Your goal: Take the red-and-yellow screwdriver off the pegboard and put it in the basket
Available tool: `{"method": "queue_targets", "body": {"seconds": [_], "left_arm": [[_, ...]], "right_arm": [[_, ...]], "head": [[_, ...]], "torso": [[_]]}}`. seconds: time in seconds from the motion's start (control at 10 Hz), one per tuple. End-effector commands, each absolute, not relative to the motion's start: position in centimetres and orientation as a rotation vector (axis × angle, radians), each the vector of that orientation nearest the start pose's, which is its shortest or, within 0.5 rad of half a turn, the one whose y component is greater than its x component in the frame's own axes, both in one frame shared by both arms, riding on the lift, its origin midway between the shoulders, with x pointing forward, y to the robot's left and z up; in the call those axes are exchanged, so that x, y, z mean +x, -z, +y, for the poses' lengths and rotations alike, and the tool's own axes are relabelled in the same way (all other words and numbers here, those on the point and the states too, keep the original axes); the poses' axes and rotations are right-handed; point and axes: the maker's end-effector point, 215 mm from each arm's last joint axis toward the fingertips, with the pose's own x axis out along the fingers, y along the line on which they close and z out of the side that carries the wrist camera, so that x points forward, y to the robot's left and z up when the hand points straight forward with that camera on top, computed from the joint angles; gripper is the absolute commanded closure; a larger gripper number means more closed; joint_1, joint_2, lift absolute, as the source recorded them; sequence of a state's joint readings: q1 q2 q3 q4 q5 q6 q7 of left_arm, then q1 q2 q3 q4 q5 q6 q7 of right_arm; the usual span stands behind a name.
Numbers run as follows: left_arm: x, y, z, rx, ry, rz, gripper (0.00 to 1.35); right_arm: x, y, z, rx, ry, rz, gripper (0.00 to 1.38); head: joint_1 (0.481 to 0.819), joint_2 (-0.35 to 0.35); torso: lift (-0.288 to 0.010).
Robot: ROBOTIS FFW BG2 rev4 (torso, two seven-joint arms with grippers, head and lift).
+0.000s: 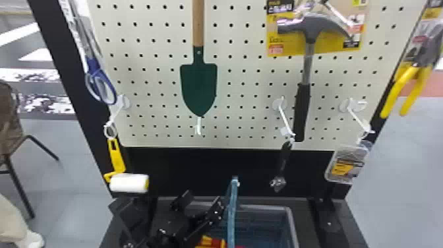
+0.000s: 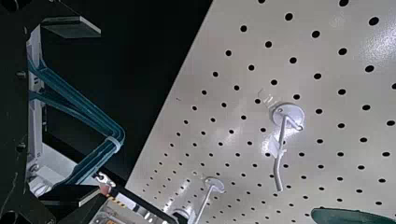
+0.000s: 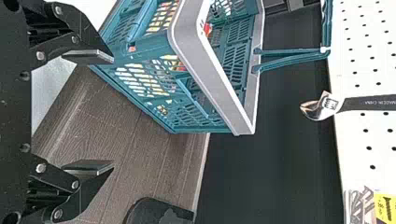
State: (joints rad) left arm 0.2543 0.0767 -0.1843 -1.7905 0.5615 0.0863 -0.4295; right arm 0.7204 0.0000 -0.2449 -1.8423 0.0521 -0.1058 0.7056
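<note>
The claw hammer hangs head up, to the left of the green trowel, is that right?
Not quite: the head view shows the claw hammer to the right of the green trowel, not the left. It does hang head up.

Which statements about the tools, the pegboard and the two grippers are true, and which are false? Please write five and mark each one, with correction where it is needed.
1. The trowel hangs with its green blade downward. True.
2. The hammer hangs with its head at the bottom. False: its head is at the top, with the black grip below.
3. The left gripper is closed on the wrench. False: its fingers are apart, and the wrench hangs from a hook.
4. The right gripper has its fingers apart. True.
5. In the head view, the paint roller hangs at the right side. False: it hangs at the left.
</note>
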Motion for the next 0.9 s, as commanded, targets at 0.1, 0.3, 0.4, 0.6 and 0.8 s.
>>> {"method": "queue_targets", "body": {"seconds": [0.1, 0.3, 0.4, 0.6, 0.8], "left_arm": [[47.2, 33.8, 5.5, -0.528, 0.617, 0.060, 0.12], [47.3, 33.5, 6.8, -0.465, 0.603, 0.046, 0.12], [47.3, 32.9, 7.8, -0.423, 0.588, 0.032, 0.12], [47.3, 31.4, 9.6, -0.332, 0.557, 0.001, 0.12], [46.9, 30.4, 11.1, -0.271, 0.529, -0.018, 0.12]], "right_arm": [[29.1, 50.3, -22.0, -0.048, -0.500, 0.393, 0.47], [29.0, 50.4, -22.0, -0.045, -0.499, 0.397, 0.47], [29.0, 50.4, -22.0, -0.045, -0.499, 0.397, 0.47], [28.9, 50.6, -22.1, -0.044, -0.497, 0.401, 0.47], [28.9, 50.6, -22.1, -0.044, -0.497, 0.403, 0.47]], "head": [[0.549, 0.000], [0.549, 0.000], [0.549, 0.000], [0.549, 0.000], [0.549, 0.000]], "torso": [[-0.100], [-0.100], [-0.100], [-0.100], [-0.100]]}}
